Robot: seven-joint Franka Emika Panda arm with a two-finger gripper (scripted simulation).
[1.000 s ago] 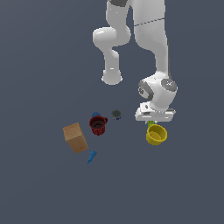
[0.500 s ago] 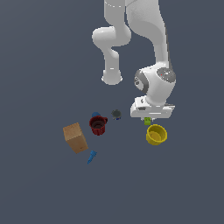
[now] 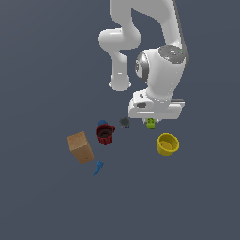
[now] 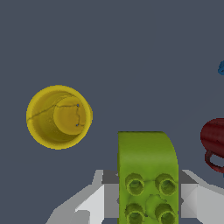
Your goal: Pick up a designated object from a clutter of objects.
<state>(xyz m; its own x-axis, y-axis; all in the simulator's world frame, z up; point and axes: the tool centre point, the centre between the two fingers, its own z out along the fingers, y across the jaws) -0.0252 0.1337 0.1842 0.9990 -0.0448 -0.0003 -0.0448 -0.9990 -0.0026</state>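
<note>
Grasp step: tool (image 3: pixel 151 123) clamped on the tiny lime-green studded toy brick (image 4: pixel 148 175).
You likely needed to carry it further up next, already clear of the yellow cup (image 3: pixel 167 144).

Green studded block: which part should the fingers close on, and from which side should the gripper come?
Grip the green studded block across its two flat long sides, coming down from above. The wrist view shows smooth, parallel side faces with a finger flanking each, while the studded face offers no flat hold. The yellow cup and dark grey round piece stand apart from it, so the approach looks unobstructed.
</note>
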